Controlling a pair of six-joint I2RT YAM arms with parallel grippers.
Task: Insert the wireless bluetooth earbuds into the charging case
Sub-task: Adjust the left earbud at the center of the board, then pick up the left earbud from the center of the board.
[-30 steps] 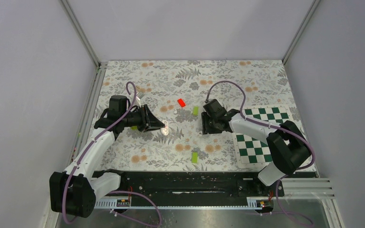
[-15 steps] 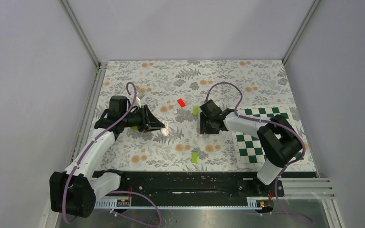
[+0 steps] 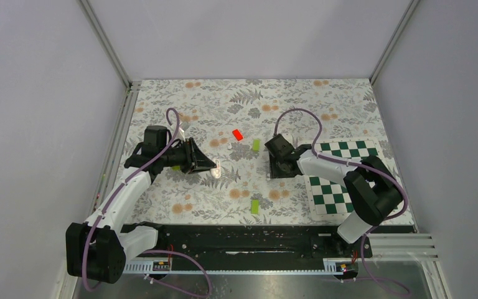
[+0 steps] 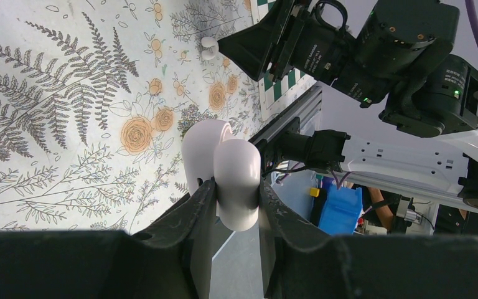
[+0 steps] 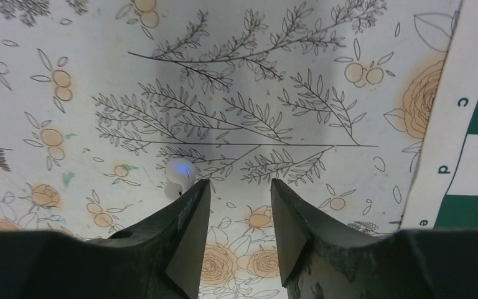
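Observation:
My left gripper (image 4: 236, 187) is shut on the white charging case (image 4: 238, 177), held above the floral mat with its lid (image 4: 200, 148) swung open. In the top view the case (image 3: 216, 167) shows at the tip of the left gripper (image 3: 210, 166), left of centre. One small white earbud (image 5: 179, 171) with a blue light lies on the mat, just outside the left fingertip of my right gripper (image 5: 239, 184). That gripper is open with only mat between its fingers. From the left wrist view the same earbud (image 4: 208, 45) shows beside the right gripper's tip. Another earbud is in view in the top view, just below the red block.
A red block (image 3: 238, 134) and a lime-green block (image 3: 256, 144) lie behind the grippers, another green block (image 3: 255, 206) nearer the front edge. A green-and-white checkerboard (image 3: 342, 174) lies under the right arm. Grey walls enclose the table.
The right gripper has shifted a little to the right and turned over the mat. The left arm and the case have not moved.

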